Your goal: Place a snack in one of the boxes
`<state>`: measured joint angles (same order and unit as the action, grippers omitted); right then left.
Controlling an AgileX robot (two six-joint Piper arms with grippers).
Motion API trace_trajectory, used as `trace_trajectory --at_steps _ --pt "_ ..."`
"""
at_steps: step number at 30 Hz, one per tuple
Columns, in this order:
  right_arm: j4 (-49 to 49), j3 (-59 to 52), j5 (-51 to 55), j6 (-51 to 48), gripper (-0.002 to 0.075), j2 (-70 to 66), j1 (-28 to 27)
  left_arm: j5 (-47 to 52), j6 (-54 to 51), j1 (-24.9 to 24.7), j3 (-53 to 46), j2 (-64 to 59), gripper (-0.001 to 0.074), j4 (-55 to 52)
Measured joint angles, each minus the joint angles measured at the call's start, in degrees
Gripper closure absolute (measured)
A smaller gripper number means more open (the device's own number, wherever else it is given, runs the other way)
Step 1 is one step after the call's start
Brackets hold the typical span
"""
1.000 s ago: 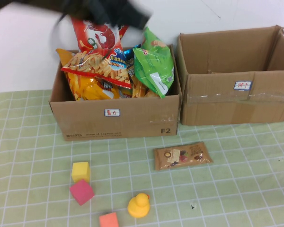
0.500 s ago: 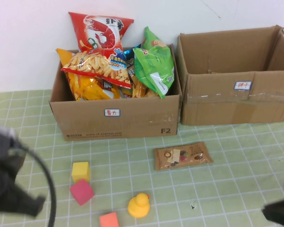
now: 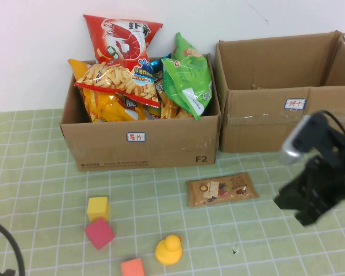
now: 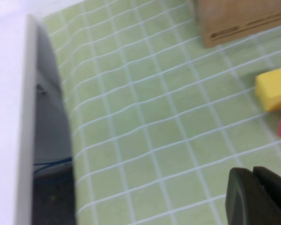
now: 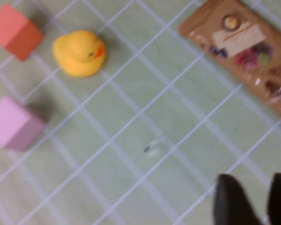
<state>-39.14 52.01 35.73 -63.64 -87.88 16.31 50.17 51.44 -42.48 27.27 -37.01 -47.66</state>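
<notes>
Flat brown snack packet [image 3: 222,189] lying on green checked tablecloth [image 3: 46,172], just in front of cardboard box packed with crisp bags [image 3: 141,141] and near empty cardboard box [image 3: 284,118]. Right gripper [image 5: 252,199] hovering right of that packet, fingers slightly parted, holding nothing. Left gripper [image 4: 257,197] well left of packet, pressed shut, empty, well away from yellow cube [image 3: 98,208]. Yellow rubber duck [image 3: 168,249] nearer than packet.

High view: raised on the robot's side, angled down toward 12 o'clock, taking in both boxes [image 3: 141,144] and the checked cloth [image 3: 46,172].
Left wrist view: close over the cloth's 9 o'clock edge, facing down.
Right wrist view: close above the cloth, facing down.
Shared, high and right wrist: brown snack packet [image 5: 246,54], duck [image 5: 78,52].
Shared, high and left wrist: yellow cube [image 4: 274,88].
</notes>
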Motion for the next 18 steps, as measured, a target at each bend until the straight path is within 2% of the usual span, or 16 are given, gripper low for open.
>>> trace_trajectory --at_steps 5,6,9,18 --pt "0.92 6.45 -1.14 -6.29 0.0377 -7.60 0.62 -1.50 2.53 0.00 -2.87 0.30 0.0736 -2.44" --pt "1.73 9.62 -2.79 -11.01 0.0272 -12.00 1.87 -4.40 3.45 0.00 -3.87 0.64 0.0736 -3.80" --pt "4.20 14.50 -6.32 -11.92 0.0234 -18.40 3.74 -7.48 3.81 0.00 -4.03 0.76 0.0736 -6.58" --pt "11.61 24.54 -8.87 -12.09 0.0225 -29.57 6.00 -7.56 4.26 0.00 -4.43 0.76 0.0737 -8.34"
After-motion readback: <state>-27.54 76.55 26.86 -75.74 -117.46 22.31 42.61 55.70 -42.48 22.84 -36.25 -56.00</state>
